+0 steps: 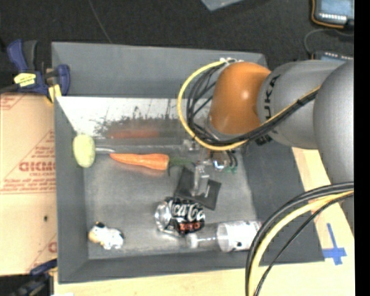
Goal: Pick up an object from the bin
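Crushed red-and-black metal cola can [180, 217] is lying near the front-middle of the grey metal bin [74, 227] | we are seeing the arm [308, 103] stretching in from the right, wrist pointing down | gripper [198, 189] hovering just behind the can, black fingers [185, 180] spread apart, gripping nothing

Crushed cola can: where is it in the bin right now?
In the camera view the crushed cola can lies in the lower middle of the bin, just below the gripper, with a whitish bottle-like thing close on its view-right side.

arm [308, 103] reaches down from the right (orange wrist cover [237, 97]), fingers [185, 182] spread.
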Controlling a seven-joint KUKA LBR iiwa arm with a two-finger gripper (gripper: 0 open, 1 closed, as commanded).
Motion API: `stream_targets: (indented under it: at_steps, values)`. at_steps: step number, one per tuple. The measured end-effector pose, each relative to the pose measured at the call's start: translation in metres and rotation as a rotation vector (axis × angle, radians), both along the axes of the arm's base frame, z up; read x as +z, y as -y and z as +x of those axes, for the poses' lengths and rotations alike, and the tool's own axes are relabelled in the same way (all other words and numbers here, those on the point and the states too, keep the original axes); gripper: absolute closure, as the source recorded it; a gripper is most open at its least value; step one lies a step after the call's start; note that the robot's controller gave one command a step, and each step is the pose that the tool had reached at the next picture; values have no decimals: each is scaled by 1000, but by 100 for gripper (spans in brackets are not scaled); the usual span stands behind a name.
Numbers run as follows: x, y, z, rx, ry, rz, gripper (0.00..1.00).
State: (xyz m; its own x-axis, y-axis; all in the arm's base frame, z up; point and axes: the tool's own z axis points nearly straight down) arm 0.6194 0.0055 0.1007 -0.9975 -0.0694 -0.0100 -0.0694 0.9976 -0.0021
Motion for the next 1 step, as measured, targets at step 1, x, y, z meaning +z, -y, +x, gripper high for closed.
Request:
stream_targets:
  at_steps: [1]
  values:
    - [-33, -5, -12, -115, -3, 2, 0]
